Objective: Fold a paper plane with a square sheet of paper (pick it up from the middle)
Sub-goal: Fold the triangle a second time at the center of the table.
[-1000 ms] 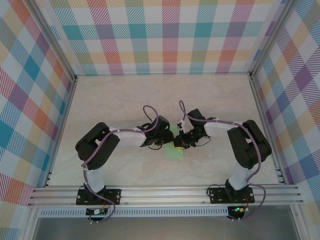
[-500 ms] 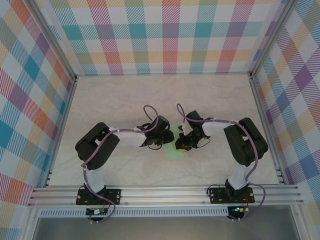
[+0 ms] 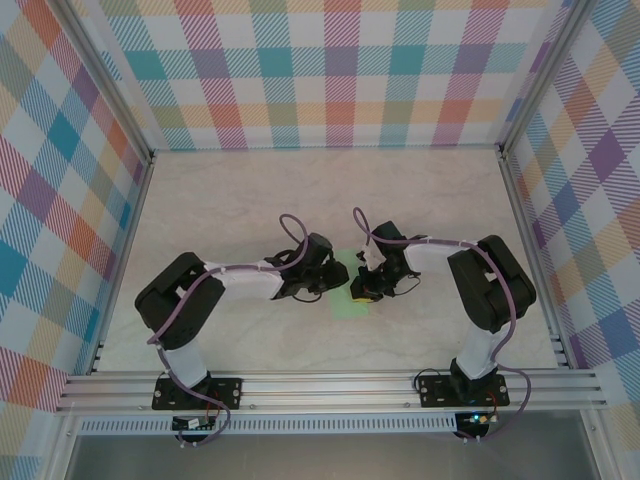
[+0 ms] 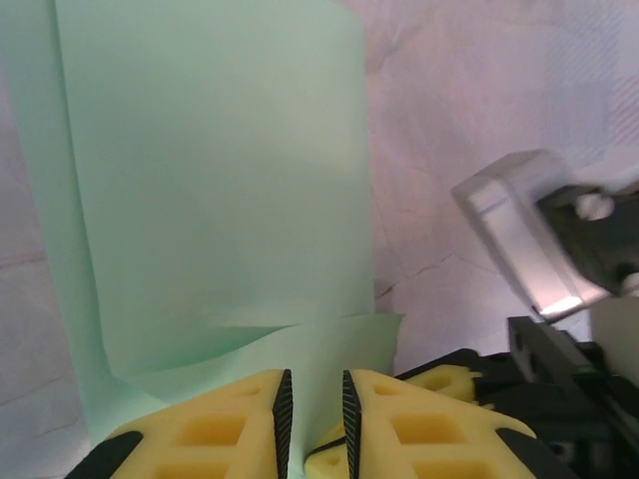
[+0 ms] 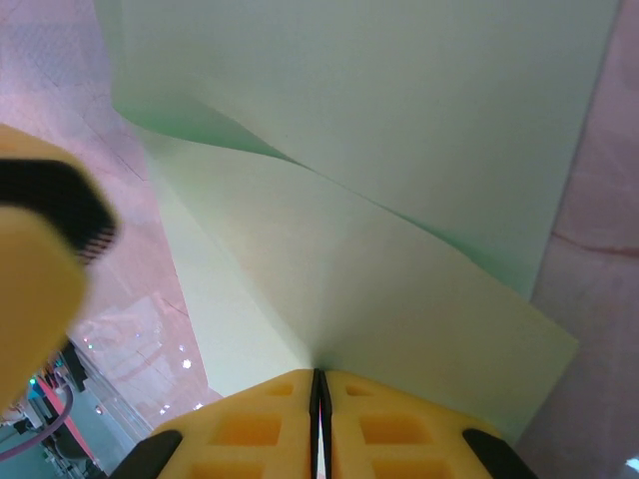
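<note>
Overhead view, left to right. We see the black left arm reach in from its base on the near silver aluminium rail (image 3: 330, 385), and its left hand (image 3: 333, 285) sits low over the middle of the pale marbled desk (image 3: 300, 190). Just beside it lies the pale mint-green paper plane (image 3: 352, 303), at this stage a partly folded sheet lying mostly flat at the desk's centre, between the two hands. The right hand (image 3: 360, 292), with yellow fingers, meets the sheet from the right. Pastel checked walls (image 3: 330, 70) enclose the desk on three sides.

Left wrist view. We look past the left hand (image 4: 315, 384) onto the paper plane (image 4: 210, 170), which spreads away over the desk (image 4: 469, 90). Its near edge curls up as a flap toward the yellow fingers (image 4: 220, 424). The fingers stand a narrow slit apart, and green paper shows in the slit. We cannot tell whether they pinch it.

Right wrist view. The right hand (image 5: 319, 377) is clenched, with its fingers (image 5: 250, 424) pressed together on the tip of a raised flap of the paper plane (image 5: 399, 130). Creased layers fan out from that grasp, and the flat part rests on the desk (image 5: 599, 220).
</note>
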